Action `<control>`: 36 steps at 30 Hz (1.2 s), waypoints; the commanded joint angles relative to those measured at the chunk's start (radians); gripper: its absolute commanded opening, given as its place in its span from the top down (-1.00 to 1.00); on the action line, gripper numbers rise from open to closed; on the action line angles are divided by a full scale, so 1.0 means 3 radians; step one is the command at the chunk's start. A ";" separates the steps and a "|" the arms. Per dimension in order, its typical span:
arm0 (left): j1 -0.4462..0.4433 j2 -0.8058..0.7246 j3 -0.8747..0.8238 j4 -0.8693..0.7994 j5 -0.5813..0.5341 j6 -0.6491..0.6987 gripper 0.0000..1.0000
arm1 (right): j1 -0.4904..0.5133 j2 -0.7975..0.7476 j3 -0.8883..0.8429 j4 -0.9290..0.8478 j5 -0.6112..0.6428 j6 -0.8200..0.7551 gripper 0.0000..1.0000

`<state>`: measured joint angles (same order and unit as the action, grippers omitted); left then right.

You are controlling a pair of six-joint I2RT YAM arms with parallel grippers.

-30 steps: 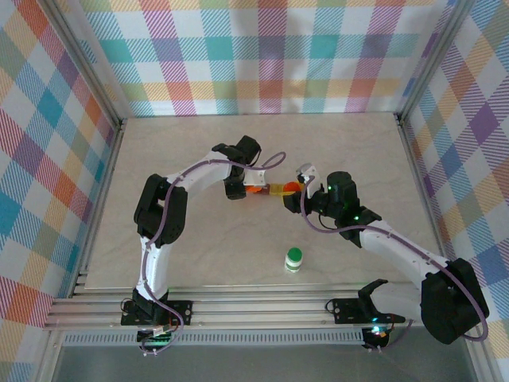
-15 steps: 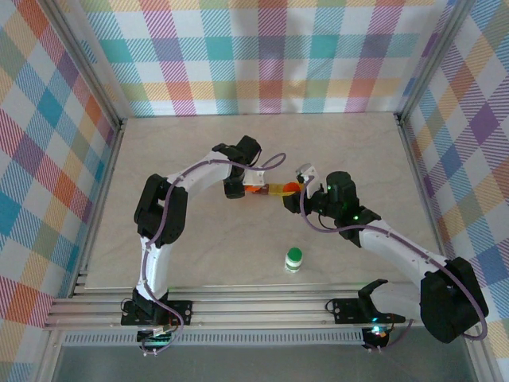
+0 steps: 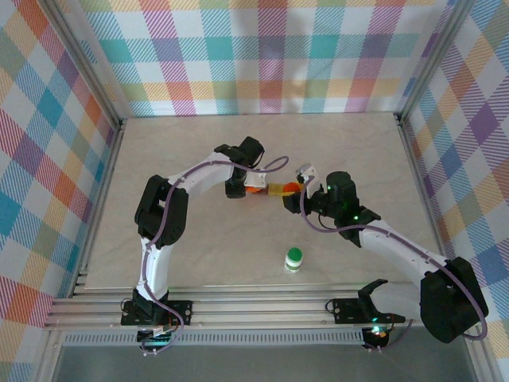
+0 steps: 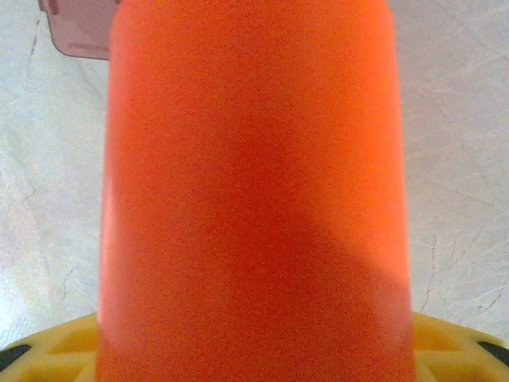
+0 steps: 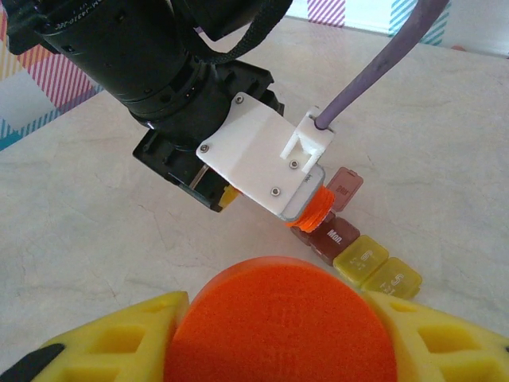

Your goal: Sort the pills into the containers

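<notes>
My left gripper [image 3: 253, 189] is shut on an orange bottle [image 4: 254, 191], held tipped with its threaded mouth [image 5: 318, 211] over the pill organizer [image 3: 276, 189]. The organizer is a strip of containers: maroon compartments, one marked Mon. [image 5: 334, 236], then yellow ones [image 5: 363, 258]. A pink lid [image 5: 343, 188] stands open at the bottle's mouth. My right gripper [image 3: 293, 189] sits just right of the organizer, shut on the round orange cap [image 5: 282, 326] between its yellow fingers [image 5: 103, 342]. The pills are hidden from view.
A white bottle with a green cap [image 3: 294, 259] stands upright on the table nearer the arm bases. Plaid walls enclose the beige tabletop [image 3: 183, 143] on three sides. The left arm's cable [image 5: 374, 72] hangs above the organizer.
</notes>
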<state>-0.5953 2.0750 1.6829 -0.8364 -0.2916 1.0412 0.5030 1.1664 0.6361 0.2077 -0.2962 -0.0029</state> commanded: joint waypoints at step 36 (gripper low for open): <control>-0.0143 -0.0038 0.0178 -0.0060 -0.0240 0.0104 1.00 | -0.0008 0.0042 0.0107 0.0023 -0.0101 0.0076 0.32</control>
<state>-0.6308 2.1143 1.7195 -0.8371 -0.3824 1.0706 0.5030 1.1767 0.6376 0.2073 -0.3004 0.0116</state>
